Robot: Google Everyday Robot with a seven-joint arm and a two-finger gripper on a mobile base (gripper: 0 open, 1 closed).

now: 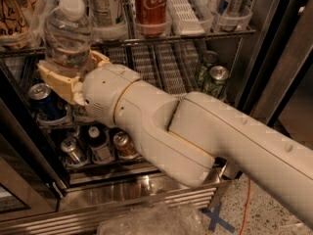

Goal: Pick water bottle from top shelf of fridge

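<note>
The water bottle (68, 33), clear and ribbed with a white cap, stands upright at the upper left of the camera view. My gripper (71, 70) is shut on the water bottle's lower part, its tan fingers (51, 77) wrapped around both sides. The bottle's base hangs in front of and slightly below the front edge of the top shelf (195, 35), a wire rack with white lane strips in the fridge (264, 58). My thick white arm (195, 141) runs from the lower right up to the gripper and hides much of the middle rack.
On the top shelf stand a white-labelled bottle (103, 4), a red cola can (150, 6) and cans at the right (230, 4). Green cans (215, 77) sit on the middle rack. More cans (44, 99) and a small dark bottle (99, 143) sit lower. A steel grille (146, 199) lies below.
</note>
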